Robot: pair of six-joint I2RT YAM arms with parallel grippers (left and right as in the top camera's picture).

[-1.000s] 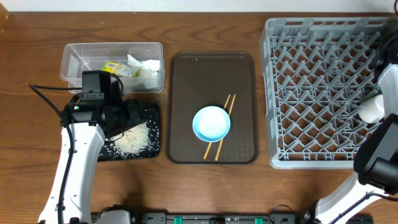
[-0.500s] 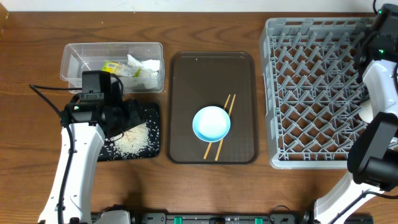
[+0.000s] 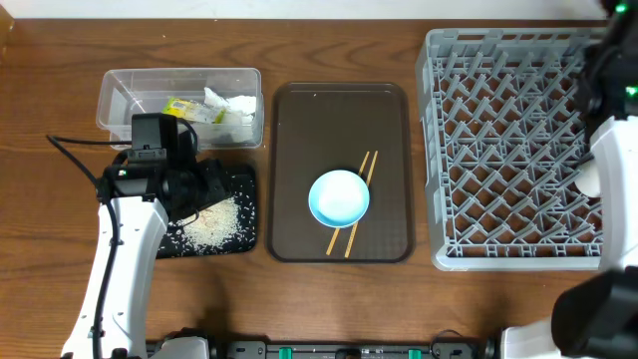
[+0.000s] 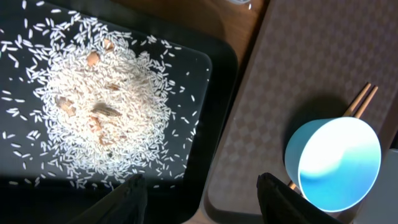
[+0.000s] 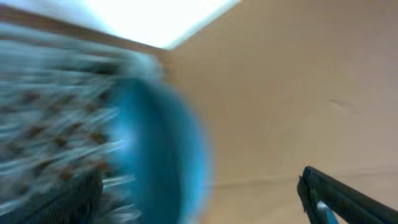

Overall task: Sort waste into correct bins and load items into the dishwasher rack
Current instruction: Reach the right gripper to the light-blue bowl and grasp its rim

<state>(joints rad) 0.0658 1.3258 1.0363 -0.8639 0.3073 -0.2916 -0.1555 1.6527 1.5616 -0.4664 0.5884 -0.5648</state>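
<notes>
while the left gripper (image 4: 202, 190) hangs open-jawed over the black tray (image 4: 214, 81) of rice (image 4: 106, 118), the right gripper (image 5: 199, 183) gapes near the rack (image 3: 498, 150) and its blurred blue plate (image 5: 161, 149).

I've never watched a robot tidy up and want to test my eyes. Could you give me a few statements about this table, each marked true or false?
1. Loose rice lies on the black tray. True.
2. The pale-blue bowl and the chopsticks share the brown serving tray. True.
3. The clear tub is empty. False: the tub holds a crumpled white napkin and a yellow-green wrapper.
4. The left gripper is clamped on the bowl. False: its jaws stand open above the black tray's edge, holding nothing.
</notes>
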